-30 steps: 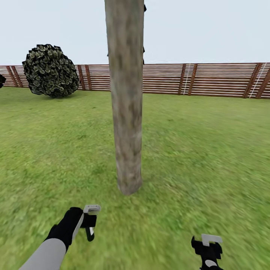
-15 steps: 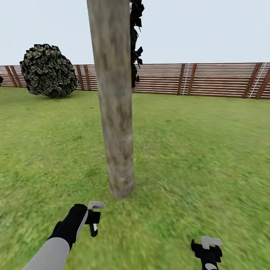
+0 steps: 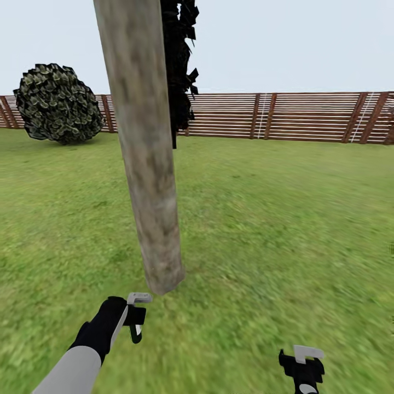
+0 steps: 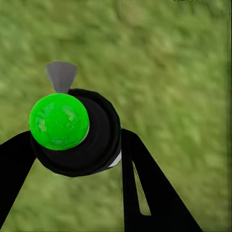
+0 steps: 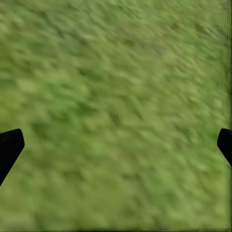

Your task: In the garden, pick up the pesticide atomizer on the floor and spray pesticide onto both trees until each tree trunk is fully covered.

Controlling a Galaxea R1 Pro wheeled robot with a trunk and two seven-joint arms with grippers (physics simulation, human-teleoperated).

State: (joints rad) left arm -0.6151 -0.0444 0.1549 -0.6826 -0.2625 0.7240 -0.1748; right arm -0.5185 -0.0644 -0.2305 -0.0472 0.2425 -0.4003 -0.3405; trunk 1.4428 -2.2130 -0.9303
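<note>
Black stubby sprayer with green round top point(image 4: 72, 130) sits clamped between left gripper point(image 3: 134, 323) fingers, near thick pale mottled trunk point(image 3: 145, 164). Looks small, light, hard, maybe slippery; grip round body. Right gripper point(image 5: 116, 140) spread wide, holds nothing, over green grass point(image 3: 284, 219).

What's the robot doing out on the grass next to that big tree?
It is getting ready to spray the tree. Its left gripper is shut on the pesticide atomizer, a stubby black sprayer with a bright green top, held low above the lawn near the foot of the thick pale tree trunk. The right gripper is open and holds nothing. No spray can be seen on the trunk.
</note>
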